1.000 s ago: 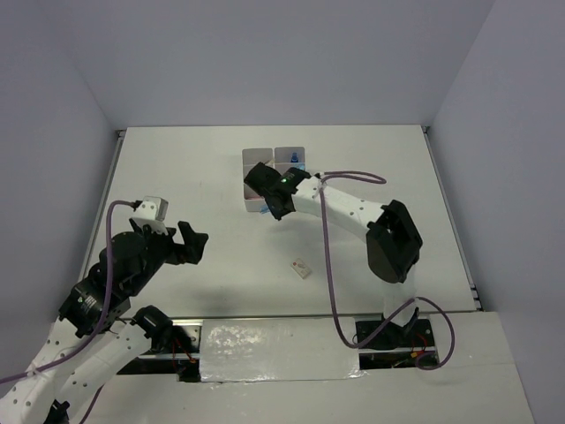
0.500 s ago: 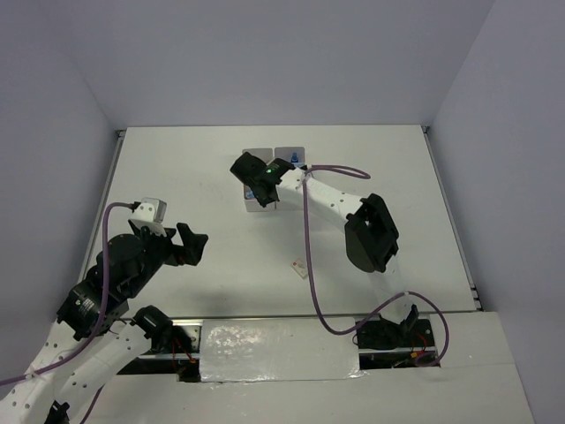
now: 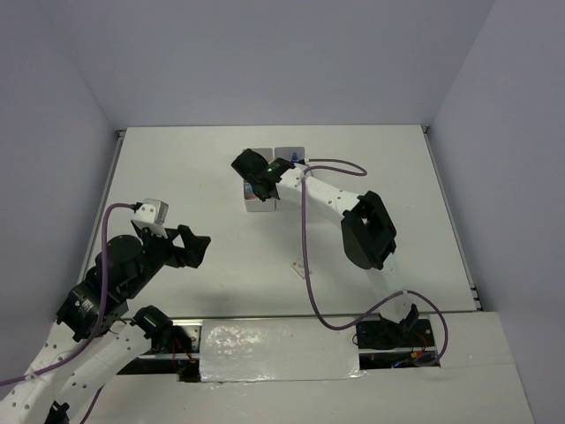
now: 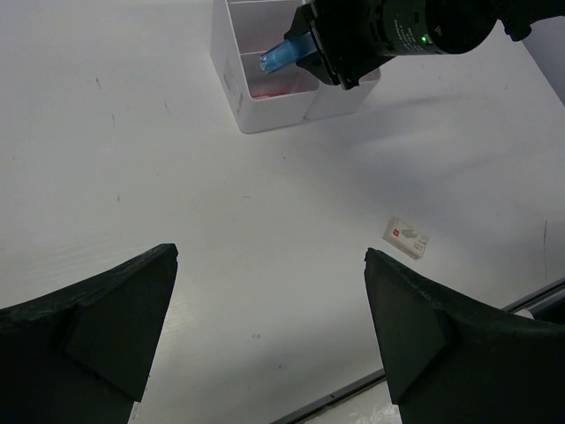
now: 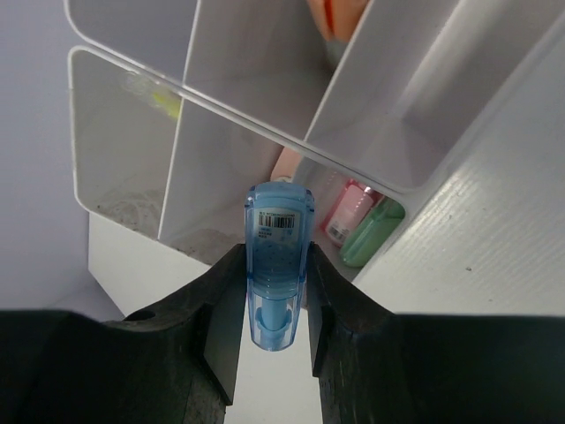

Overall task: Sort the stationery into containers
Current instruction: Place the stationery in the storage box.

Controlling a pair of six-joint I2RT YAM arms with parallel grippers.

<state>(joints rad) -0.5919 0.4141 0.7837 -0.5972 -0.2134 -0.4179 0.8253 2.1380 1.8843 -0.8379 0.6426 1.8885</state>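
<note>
My right gripper (image 5: 274,261) is shut on a translucent blue marker (image 5: 279,256) and holds it, tip out, above the white six-compartment container (image 5: 247,71). A pink item (image 5: 351,212) and a green item (image 5: 371,232) lie in the compartment just past the marker. In the top view the right gripper (image 3: 251,168) hovers over the container's (image 3: 250,206) left column. The left wrist view shows the marker (image 4: 284,56) above the container (image 4: 265,110). My left gripper (image 4: 269,327) is open and empty, well short of the container, at the near left in the top view (image 3: 192,247).
A small white packet with a red mark (image 3: 301,268) lies on the table between the arms, and it shows in the left wrist view (image 4: 406,237). A yellow pen (image 5: 163,102) and an orange item (image 5: 331,13) sit in other compartments. The right arm's cable (image 3: 309,256) hangs over the table.
My right gripper has moved back and left with the blue marker, from the container's near edge to over its left column. The left arm has stayed put.
</note>
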